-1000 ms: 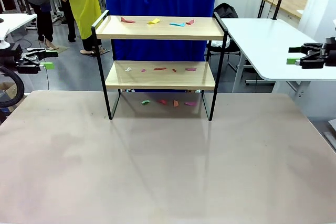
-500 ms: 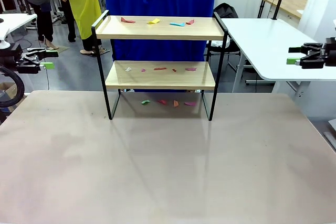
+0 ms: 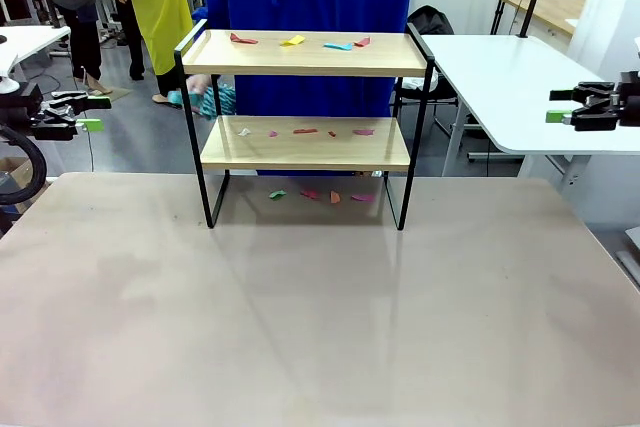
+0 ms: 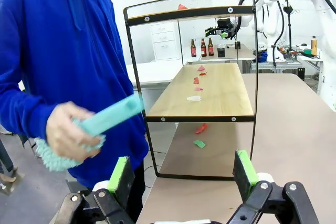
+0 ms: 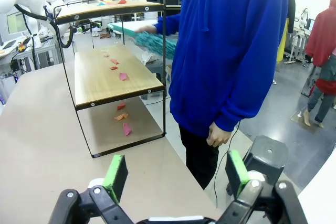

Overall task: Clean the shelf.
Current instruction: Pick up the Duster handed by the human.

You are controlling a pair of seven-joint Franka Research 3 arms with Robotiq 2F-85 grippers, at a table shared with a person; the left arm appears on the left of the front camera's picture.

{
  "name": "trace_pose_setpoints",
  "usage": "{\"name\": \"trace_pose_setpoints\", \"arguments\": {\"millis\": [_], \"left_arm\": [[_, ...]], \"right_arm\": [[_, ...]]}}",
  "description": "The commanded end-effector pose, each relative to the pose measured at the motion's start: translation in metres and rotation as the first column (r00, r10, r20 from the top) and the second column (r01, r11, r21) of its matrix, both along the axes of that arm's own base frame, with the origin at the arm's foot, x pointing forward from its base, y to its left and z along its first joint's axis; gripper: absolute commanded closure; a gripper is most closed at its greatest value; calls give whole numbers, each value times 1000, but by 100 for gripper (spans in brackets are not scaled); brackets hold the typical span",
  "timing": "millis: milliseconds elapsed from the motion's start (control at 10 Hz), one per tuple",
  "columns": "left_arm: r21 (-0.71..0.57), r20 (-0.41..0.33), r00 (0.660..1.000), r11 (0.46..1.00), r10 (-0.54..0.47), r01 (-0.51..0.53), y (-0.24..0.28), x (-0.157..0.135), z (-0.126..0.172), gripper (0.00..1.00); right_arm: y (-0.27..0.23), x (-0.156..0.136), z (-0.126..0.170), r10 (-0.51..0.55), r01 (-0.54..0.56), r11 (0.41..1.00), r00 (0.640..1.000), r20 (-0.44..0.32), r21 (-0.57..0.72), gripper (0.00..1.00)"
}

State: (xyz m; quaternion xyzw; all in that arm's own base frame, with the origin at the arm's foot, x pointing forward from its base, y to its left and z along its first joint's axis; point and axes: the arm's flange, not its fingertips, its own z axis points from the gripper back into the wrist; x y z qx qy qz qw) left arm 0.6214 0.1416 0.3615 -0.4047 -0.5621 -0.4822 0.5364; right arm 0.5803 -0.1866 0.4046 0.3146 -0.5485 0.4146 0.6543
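shelf point(image 3: 300, 65): two-tier light-wood rack in a black metal frame, at the far side of the beige worktop point(image 3: 300, 327).
done: seemingly nothing; coloured paper scraps point(image 3: 305, 131) litter both boards and the worktop beneath.
person: hand point(image 4: 71, 129) holds a teal fluffy duster point(image 4: 113, 116) beside the shelf.
left gripper point(image 3: 95, 114), right gripper point(image 3: 553, 106): jaws spread, empty, well apart from the shelf.

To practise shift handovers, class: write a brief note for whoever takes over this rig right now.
Left gripper: jaws open, empty, left of the table.
Right gripper: jaws open, empty, off to the right.
Shelf: far middle of the table; paper scraps on both boards and underneath.
Person's hand holds a teal duster beside the shelf's left end.
Done: nothing visibly.
Left: clear all scraps.
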Motion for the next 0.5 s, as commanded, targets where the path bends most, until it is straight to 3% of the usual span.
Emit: {"name": "trace_pose_setpoints", "arguments": {"millis": [0, 400], "left_arm": [[-2, 8, 1000, 1000, -4, 4, 0, 0, 3, 0], [-2, 8, 1000, 1000, -4, 4, 0, 0, 3, 0]], "right_arm": [[0, 0, 2, -2, 2, 1000, 1000, 6, 1, 0], [0, 0, 2, -2, 2, 1000, 1000, 6, 1, 0]]}}
